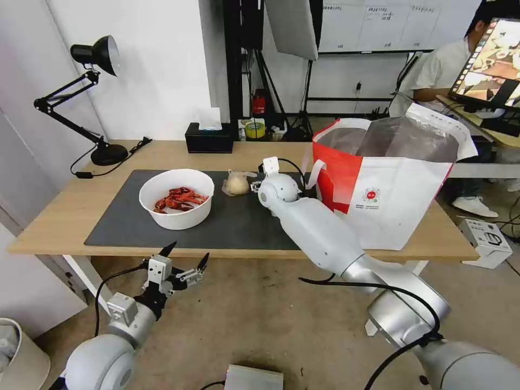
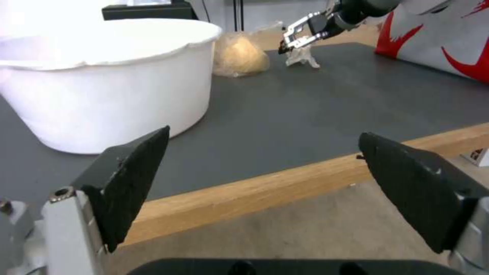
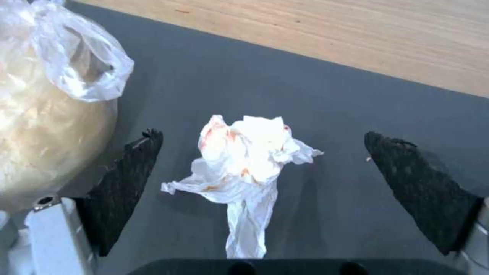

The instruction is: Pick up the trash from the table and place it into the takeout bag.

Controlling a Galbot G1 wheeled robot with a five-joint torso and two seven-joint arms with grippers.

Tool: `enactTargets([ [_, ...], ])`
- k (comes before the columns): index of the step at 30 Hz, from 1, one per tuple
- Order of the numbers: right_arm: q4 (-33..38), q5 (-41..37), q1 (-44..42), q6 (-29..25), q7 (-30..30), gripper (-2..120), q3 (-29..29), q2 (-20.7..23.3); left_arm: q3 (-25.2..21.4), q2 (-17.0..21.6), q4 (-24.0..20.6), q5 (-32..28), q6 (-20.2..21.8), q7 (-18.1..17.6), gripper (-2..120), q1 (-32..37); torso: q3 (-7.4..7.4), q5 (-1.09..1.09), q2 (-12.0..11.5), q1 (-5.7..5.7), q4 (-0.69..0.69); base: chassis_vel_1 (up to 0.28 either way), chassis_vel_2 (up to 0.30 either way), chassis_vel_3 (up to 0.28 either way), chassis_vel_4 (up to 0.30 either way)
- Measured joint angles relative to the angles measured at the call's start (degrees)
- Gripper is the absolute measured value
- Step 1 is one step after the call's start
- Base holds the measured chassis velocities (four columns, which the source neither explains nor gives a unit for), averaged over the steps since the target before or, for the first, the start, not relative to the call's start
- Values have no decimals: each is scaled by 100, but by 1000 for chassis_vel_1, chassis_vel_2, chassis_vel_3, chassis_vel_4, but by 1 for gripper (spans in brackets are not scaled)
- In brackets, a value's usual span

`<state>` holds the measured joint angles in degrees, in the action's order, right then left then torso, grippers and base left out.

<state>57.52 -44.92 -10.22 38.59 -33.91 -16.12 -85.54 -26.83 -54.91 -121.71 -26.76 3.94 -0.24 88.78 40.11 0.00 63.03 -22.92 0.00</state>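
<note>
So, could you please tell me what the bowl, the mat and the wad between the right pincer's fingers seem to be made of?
The bowl looks like white plastic or coated paper: a thin, smooth, matte wall. The mat appears to be dark grey felt or rubber, flat and dull. The wad, between the open fingers of the right pincer, looks like thin white tissue, crumpled and stained orange.

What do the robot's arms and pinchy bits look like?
Both arms are smooth, rounded silver-grey tubes with black cables looping alongside. The left end effector and the right end effector each have a small white block base and two black, pointed, wedge-shaped fingers with a rough surface.
</note>
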Motion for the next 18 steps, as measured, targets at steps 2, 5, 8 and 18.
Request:
enactTargets([
  [2, -5, 7, 0, 8, 5, 100, -1, 5, 8, 0, -2, -1, 0, 0, 100, -4, 0, 0, 0, 0, 0, 0, 0, 0, 0],
  [5, -12, 11, 0, 27, 12, 100, -2, 15, 10, 3, -2, -2, 0, 0, 100, -11, 0, 0, 0, 0, 0, 0, 0, 0, 0],
  [8, -16, 16, -5, 41, 15, 100, -2, 16, 11, 10, -2, -4, 0, 0, 100, -14, 0, 0, 0, 0, 0, 0, 0, 0, 0],
  [18, -11, 36, -41, 61, 16, 100, -7, -4, 13, 3, -7, -6, 0, -2, 100, -13, 0, 0, -1, 0, 0, 0, 0, 0, 0],
])
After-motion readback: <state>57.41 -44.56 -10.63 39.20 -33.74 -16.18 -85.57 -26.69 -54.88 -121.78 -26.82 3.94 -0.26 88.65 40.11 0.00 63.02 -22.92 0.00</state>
